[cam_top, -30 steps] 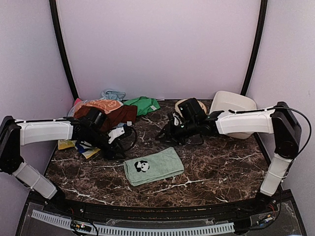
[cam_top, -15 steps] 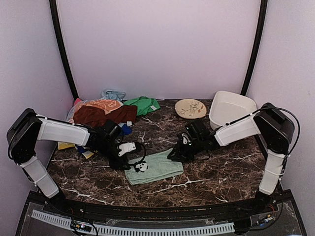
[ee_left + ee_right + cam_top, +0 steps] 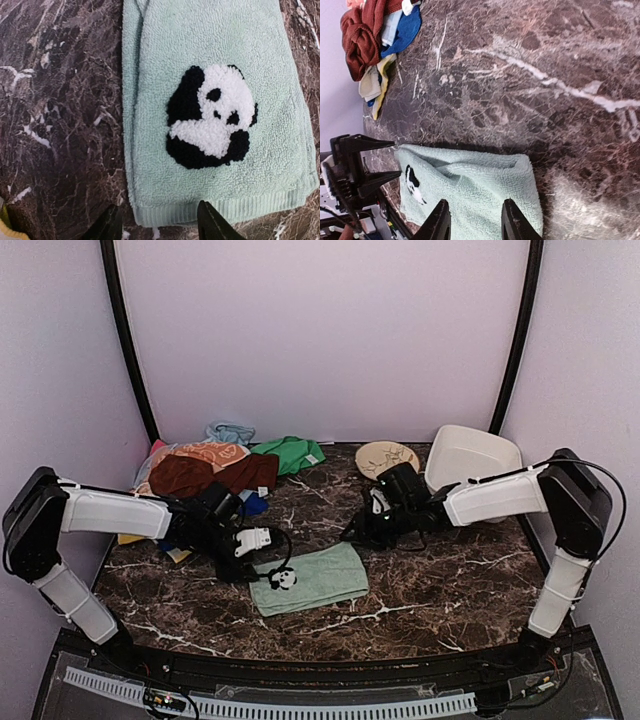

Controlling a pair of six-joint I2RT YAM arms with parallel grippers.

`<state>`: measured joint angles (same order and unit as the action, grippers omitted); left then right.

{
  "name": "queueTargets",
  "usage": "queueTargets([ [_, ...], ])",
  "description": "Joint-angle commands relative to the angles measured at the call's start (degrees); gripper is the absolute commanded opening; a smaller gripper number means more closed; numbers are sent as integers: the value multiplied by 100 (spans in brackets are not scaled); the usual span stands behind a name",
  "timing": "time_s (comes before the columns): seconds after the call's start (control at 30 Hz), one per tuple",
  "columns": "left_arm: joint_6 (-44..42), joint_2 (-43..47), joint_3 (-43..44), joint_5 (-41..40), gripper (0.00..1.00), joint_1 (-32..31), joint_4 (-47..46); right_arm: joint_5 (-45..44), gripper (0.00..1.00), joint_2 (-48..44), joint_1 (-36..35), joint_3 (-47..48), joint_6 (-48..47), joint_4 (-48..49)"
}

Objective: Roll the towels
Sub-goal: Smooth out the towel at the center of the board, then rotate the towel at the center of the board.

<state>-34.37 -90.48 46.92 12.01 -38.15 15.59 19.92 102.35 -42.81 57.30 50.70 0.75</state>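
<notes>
Drawn in from the sides of the table (image 3: pixel 450 580), left gripper (image 3: pixel 159 222) and right gripper (image 3: pixel 476 215) hang half-open and empty at the flat mint towel (image 3: pixel 310 578), nothing rolled yet, the heap of towels (image 3: pixel 215 470) behind waiting.

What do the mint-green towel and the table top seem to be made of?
Mint-green towel: probably terry cloth, matte, with visible looped pile and ribbed hem. Table top: dark marble or an imitation, slightly glossy, with white veins.

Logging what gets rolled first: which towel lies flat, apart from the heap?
The mint-green panda towel: flat and alone near the front; the maroon towel is bunched in the back-left pile.
</notes>
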Motion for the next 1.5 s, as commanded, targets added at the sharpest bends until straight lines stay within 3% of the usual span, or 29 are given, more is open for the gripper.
queueTargets([
  [0.0,-303,621,298,38,55,21,453,-787,36,58,-43,473,-1027,-729],
  [0.2,-188,602,684,550,59,-76,914,-896,30,770,-214,1083,-1332,-1059],
  [0.43,-186,121,418,685,56,-568,748,-1139,22,679,-275,470,-1093,-907],
  [0.73,-847,-144,278,-527,53,-606,372,-1571,13,-147,-432,-595,-725,-1051],
  [1.2,-1695,-1274,1115,-1513,61,-469,-1083,-1795,13,-1379,-1683,-1774,584,-1223],
  [1.3,-1742,-1397,1461,-1715,64,-294,-1412,-1750,13,-1429,-1879,-1813,675,-1218],
  [1.47,-1766,-935,1801,-1728,79,-102,-1303,-1413,14,-1441,-1986,-1521,393,-1468],
])
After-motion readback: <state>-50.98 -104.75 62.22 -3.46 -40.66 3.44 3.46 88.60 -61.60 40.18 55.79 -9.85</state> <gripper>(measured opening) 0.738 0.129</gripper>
